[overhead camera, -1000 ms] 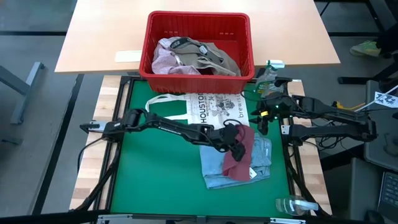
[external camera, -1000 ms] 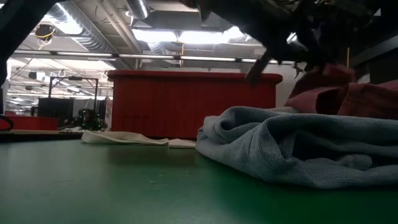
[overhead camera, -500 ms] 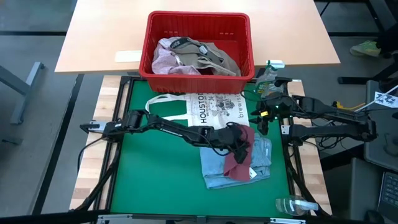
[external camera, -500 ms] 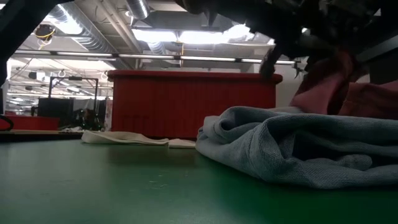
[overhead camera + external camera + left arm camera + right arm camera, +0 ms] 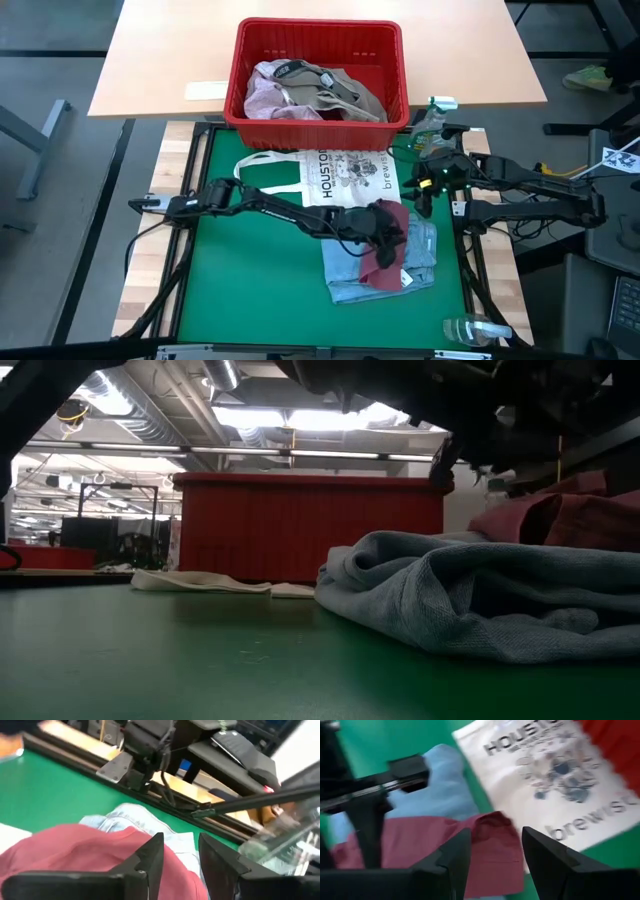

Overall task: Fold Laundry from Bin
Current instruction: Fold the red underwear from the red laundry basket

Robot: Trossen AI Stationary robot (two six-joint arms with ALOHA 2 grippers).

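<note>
- Left claw point(image 5: 385, 232) sits low over the maroon garment point(image 5: 383, 250); fingers point(image 5: 150, 865) parted a little with a gap between them, nothing seen pinched, maroon cloth right under the tips.
- Left arm stretched long across the green bench point(image 5: 250, 290) from its left edge, elbow dipped, wrist held above the cloth pile.
- Versus a second ago: the maroon piece was lifted and bunched under the claw, now it lies flatter and lower; in the low view its raised peak has dropped.
- Under the maroon piece: light blue garment point(image 5: 350, 270), denim, rumpled, spread wider on all sides of the claw.
- Just behind the claw: flat white tote bag point(image 5: 330, 175) printed HOUSTON, partly under the arm.
- Farther behind: red bin point(image 5: 318, 35), slotted plastic, thick rim, with pale pink and khaki-grey laundry point(image 5: 310, 92) heaped inside.
- Right claw point(image 5: 425, 190) waits just beside the pile at the bench's right edge, fingers point(image 5: 452, 865) spread apart, empty.
</note>
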